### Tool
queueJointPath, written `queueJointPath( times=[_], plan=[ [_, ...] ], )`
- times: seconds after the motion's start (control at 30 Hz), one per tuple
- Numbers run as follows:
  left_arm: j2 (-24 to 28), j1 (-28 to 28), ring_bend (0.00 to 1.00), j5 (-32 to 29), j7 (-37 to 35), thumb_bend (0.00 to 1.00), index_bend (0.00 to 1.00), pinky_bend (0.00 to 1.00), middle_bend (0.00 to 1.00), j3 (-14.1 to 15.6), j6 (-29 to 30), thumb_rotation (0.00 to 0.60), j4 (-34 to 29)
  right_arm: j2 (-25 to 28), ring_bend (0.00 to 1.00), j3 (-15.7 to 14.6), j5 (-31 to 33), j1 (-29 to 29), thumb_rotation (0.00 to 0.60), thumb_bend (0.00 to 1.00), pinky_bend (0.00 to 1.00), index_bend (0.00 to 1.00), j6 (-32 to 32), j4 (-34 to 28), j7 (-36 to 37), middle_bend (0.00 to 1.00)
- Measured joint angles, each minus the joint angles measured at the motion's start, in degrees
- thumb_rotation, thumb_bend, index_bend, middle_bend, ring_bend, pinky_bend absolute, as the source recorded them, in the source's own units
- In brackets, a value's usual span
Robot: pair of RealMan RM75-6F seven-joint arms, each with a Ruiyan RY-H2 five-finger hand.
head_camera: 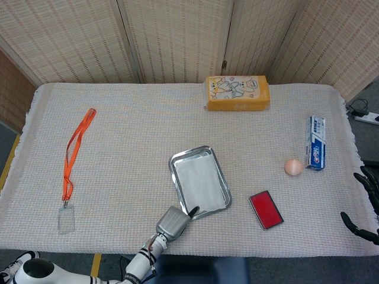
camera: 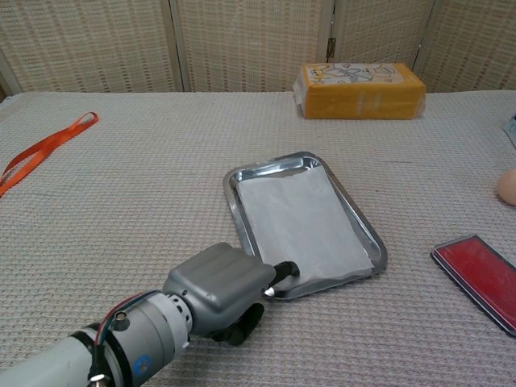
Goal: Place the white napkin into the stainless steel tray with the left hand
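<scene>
The stainless steel tray [head_camera: 174,164] [camera: 232,190] sits near the middle front of the table. The white napkin [head_camera: 201,180] [camera: 302,222] lies flat inside it, its near edge up against the front rim. My left hand [head_camera: 172,223] [camera: 222,286] is at the tray's near left corner, back upward. One dark fingertip [camera: 284,270] touches the napkin's near corner at the rim; the other fingers are hidden under the hand. My right hand [head_camera: 366,208] hangs off the table's right edge, fingers apart and holding nothing.
A yellow box [head_camera: 237,93] [camera: 361,90] stands at the back. An orange lanyard [head_camera: 76,155] [camera: 40,149] lies at the left. At the right lie a red flat case [head_camera: 266,209] [camera: 477,278], an egg [head_camera: 292,166] and a toothpaste box [head_camera: 317,142].
</scene>
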Motion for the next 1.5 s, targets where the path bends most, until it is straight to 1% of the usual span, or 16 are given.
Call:
queueJointPath(
  times=[0.2,0.4,0.77,0.9,1.07,1.2,1.5],
  plan=[
    [-1.19,-1.17,1.0,-0.91,-0.49,0.74,0.16,1.0,1.0,-1.12,-0.41,0.6,2.03,0.09,0.0,0.05,0.13,0.0,0.6,0.4,0.0,0.0,0.04,0.1,0.41,0.0],
    [-1.89,-1.78,1.0,-0.51,-0.69,0.74,0.16,1.0,1.0,-1.37,0.49,0.6,3.64,0.13,0.0,0.07,0.12,0.12,0.6,0.4,0.0,0.0,-0.06,0.34,0.72,0.0],
    [-1.67,-1.76,1.0,-0.86,0.01,0.74,0.17,1.0,1.0,-0.68,2.34,0.6,2.18,0.08,0.0,-0.12,-0.38,-0.08,0.6,0.4,0.0,0.0,0.37,0.03,0.16,0.0],
    [-1.73,-1.83,1.0,-0.42,-0.51,0.74,0.15,1.0,1.0,-0.48,2.37,0.6,1.68,0.14,0.0,-0.14,-0.45,-0.18,0.6,0.4,0.0,0.0,0.65,0.12,0.47,0.0],
    [-2.08,-2.03,1.0,-0.21,-0.74,0.74,0.16,1.0,1.0,-0.05,2.09,0.6,1.6,0.24,0.0,-0.11,-0.44,-0.29,0.6,0.4,0.0,0.0,0.99,0.24,0.95,0.0],
    [-2.47,-2.41,1.0,-0.8,-0.68,0.74,0.15,1.0,1.0,-0.51,1.71,0.6,2.34,0.27,0.0,-0.21,-0.63,-0.32,0.6,0.4,0.0,0.0,1.01,0.33,1.08,0.0],
    [-2.78,-2.96,1.0,0.12,-2.05,0.74,0.13,1.0,1.0,-1.37,1.74,0.6,3.68,0.29,0.0,-0.16,-0.38,-0.25,0.6,0.4,0.0,0.0,0.81,0.18,0.88,0.0]
  ],
)
